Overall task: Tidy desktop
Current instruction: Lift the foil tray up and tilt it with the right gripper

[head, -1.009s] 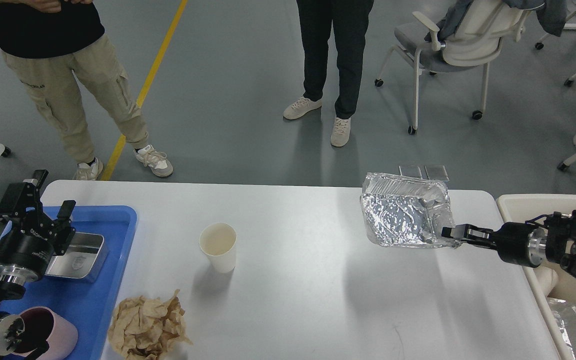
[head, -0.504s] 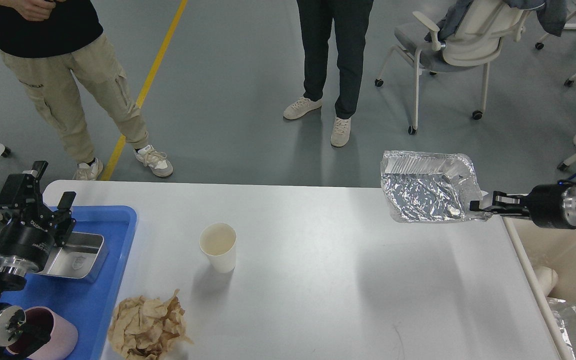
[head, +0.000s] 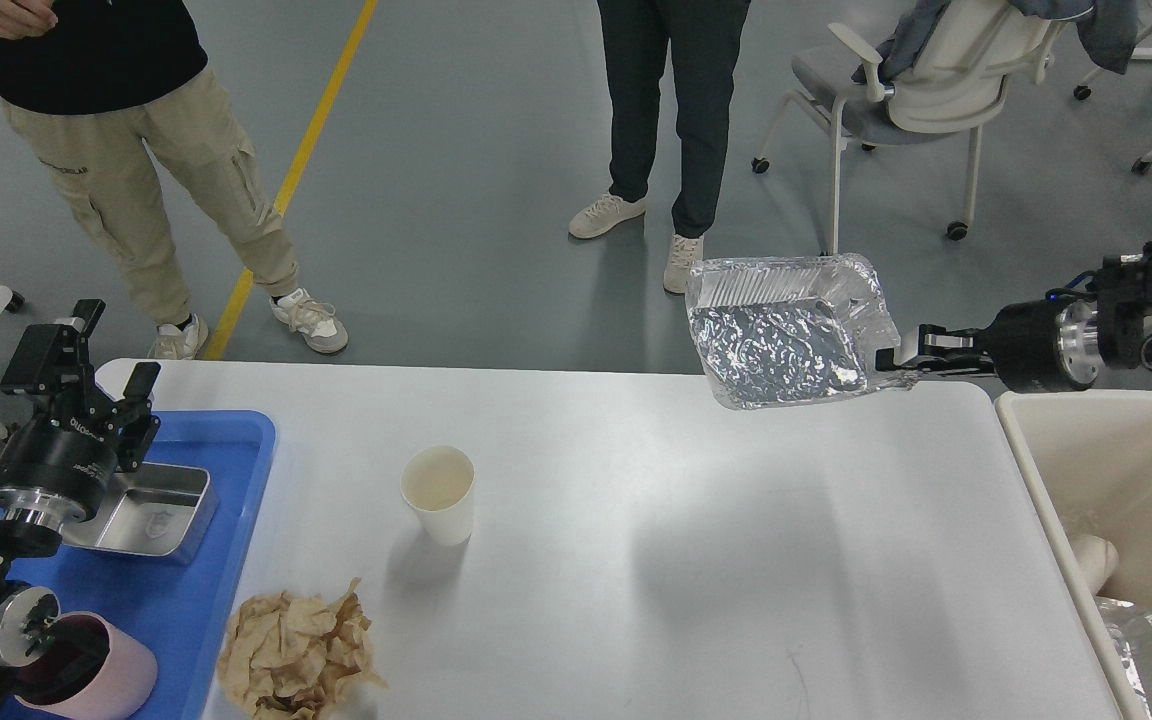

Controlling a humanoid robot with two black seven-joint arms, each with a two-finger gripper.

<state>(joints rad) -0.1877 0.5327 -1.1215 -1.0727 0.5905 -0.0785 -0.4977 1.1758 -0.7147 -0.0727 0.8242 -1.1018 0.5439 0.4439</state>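
A: Since 0.5 s ago, right claw (head: 898,358) w/ the foil tray (head: 786,328) is further left & a bit higher; the tray now hangs over the table's far edge, partly over the floor. Left arm barely different, maybe slightly higher.

B: Right claw state?

A: Clamped on the foil tray's right rim, tray tilted w/ its open side facing the camera, clear of the table (head: 636,560). Its shadow falls on the white top below.

B: Left claw?

A: Left claw (head: 106,355) is up above the blue tray (head: 186,590), fingers apart, nothing btwn them. It hovers well above the steel tin (head: 151,510), which sits in that tray.

B: Where's the table itself?

A: Fills the lower middle of the view, btwn the blue tray on the left & the cream bin (head: 1096,460) on the right. On it: a paper cup (head: 438,493) upright, left of centre, & a crumpled brown paper wad (head: 296,655) near the front edge, just beside the blue tray.

B: Anything else?

A: Pink cup (head: 86,668) at the blue tray's near corner. More foil (head: 1141,650) lies in the bin. Two ppl stand on the floor behind, office chair (head: 921,80) at top right.
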